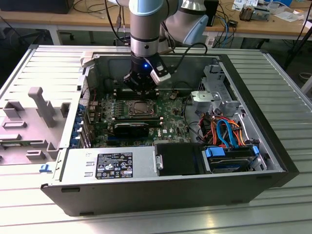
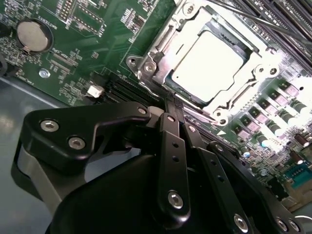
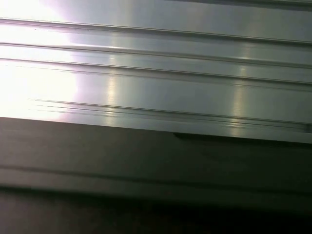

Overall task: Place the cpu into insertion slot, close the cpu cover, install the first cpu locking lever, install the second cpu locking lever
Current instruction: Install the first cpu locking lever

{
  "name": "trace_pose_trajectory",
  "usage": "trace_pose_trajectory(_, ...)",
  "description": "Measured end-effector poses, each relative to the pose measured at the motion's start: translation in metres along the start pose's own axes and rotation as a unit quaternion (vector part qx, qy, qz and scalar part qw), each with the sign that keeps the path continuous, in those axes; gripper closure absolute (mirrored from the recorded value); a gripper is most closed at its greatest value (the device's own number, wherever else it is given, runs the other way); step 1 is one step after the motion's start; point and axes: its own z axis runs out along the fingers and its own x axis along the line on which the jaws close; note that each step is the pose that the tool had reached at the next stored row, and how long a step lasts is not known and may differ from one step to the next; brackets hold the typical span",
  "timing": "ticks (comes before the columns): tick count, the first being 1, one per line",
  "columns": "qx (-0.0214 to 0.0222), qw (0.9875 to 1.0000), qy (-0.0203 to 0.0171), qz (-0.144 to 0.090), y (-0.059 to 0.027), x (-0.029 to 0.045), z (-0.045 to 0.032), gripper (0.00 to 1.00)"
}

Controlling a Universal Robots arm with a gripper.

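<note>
The cpu (image 2: pixel 207 61), with its silvery square top, lies in the insertion slot (image 1: pixel 139 108) on the green motherboard. The grey metal cpu cover (image 2: pixel 161 41) lies flat around it, and the chip shows through the cover's window. My gripper (image 2: pixel 174 105) is at the socket's edge. Its two black fingers (image 2: pixel 168 141) are pressed together with nothing visibly between them. A thin metal lever rod (image 2: pixel 253 18) runs along the socket's far side. In the exterior view the gripper (image 1: pixel 141 90) hangs just behind the socket, inside the open computer case.
Near the gripper on the board are a coin battery (image 2: pixel 33 35) and a white connector (image 2: pixel 95 90). The case (image 1: pixel 273 146) holds a power supply (image 1: pixel 112 165), drive bays with blue tabs (image 1: pixel 229 156) and coloured cables (image 1: pixel 219 126). A light grey parts tray lies at the exterior view's left.
</note>
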Motion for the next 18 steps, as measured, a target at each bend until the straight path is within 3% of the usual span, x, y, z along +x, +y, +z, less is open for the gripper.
trace_pose_trajectory(6,0.0002,1.0000,0.0001,0.000,-0.0007,-0.0083,0.0011,0.89)
trace_pose_trajectory(18,0.0002,1.0000,-0.0004,0.000,-0.0007,-0.0116,0.0006,0.89)
